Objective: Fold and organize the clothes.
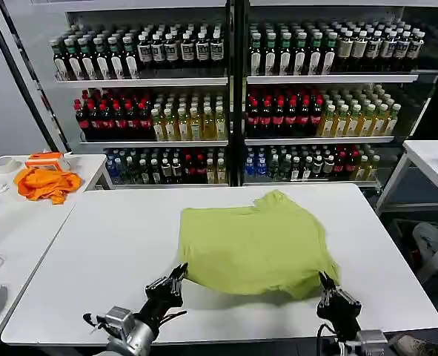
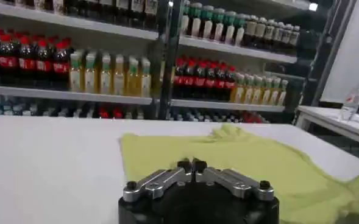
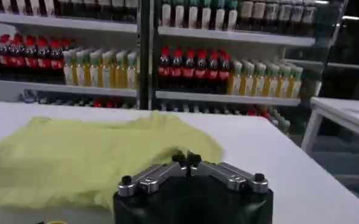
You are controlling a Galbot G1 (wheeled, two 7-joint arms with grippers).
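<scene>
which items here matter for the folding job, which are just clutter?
Job: lime-green T-shirt; left end effector and right end effector, both shut at its near edge.
Clutter: orange cloth on side table; drink bottles on shelves.

We are seeing soft matt cloth in the T-shirt (image 1: 257, 245), lying on a smooth matt table (image 1: 107, 252); glossy bottles (image 1: 278, 115) at twelve o'clock.

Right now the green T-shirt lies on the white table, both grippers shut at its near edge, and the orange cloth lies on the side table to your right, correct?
Not quite. The orange cloth lies on the side table to my left, as the head view shows. The rest holds: the green T-shirt lies on the white table, with the left gripper and right gripper shut.
</scene>
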